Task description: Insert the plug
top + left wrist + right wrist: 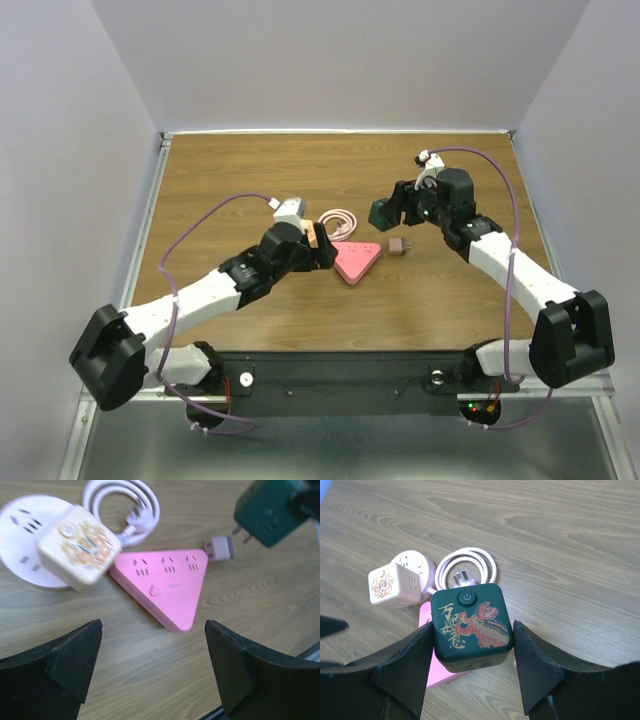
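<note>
The wooden bench (250, 170) carries a pink strip (165, 582). The left end effector (153, 627) stands open beside the strip; the right end effector (472, 632) grips a green cube (470, 615).

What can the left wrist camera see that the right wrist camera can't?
Only the left wrist view shows the small adapter, the socket holes of the pink strip and the metal prongs of the green cube. Only the right wrist view shows the dragon picture and round button on top of that cube, gripped by the right pincer. Both show the green cube, the cream cube, the round white strip, the coiled white cable, the pink strip and the wooden table.
</note>
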`<state>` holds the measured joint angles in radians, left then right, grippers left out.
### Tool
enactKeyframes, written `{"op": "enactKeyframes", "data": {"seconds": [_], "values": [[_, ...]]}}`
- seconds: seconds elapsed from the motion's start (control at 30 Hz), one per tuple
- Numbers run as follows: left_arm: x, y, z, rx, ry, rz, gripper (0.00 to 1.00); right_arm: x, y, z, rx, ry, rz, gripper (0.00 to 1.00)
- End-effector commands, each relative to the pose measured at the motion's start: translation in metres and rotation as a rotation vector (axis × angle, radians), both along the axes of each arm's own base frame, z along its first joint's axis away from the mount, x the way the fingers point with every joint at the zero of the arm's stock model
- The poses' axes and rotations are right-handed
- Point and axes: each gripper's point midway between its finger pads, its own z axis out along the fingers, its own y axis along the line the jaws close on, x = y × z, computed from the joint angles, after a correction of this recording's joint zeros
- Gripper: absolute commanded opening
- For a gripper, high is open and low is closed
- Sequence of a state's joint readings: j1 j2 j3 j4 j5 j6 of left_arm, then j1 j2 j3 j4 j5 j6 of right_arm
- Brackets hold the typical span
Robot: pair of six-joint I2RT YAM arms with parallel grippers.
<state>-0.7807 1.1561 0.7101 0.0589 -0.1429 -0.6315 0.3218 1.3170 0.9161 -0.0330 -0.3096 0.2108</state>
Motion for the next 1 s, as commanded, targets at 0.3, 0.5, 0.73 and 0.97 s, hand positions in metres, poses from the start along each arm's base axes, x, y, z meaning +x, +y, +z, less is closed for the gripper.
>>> {"op": "enactKeyframes", "data": {"seconds": [0.3,0.5,0.73,0.97], "values": [[-0.009,-0.080,-0.051,0.180,0.076,-0.127,0.95,-0.006,-0.013,0.056,0.061,-0.160,-0.065,0.00],[-0.003,-0.095,-0.071,0.273,0.087,-0.174,0.96,-0.007,-0.011,0.059,0.071,-0.162,-0.055,0.01],[-0.006,-0.081,-0.107,0.432,0.142,-0.190,0.96,-0.007,-0.010,0.058,0.068,-0.161,-0.049,0.00],[-0.001,-0.072,-0.124,0.542,0.112,-0.232,0.75,-0.005,-0.008,0.054,0.064,-0.148,-0.038,0.01]]}}
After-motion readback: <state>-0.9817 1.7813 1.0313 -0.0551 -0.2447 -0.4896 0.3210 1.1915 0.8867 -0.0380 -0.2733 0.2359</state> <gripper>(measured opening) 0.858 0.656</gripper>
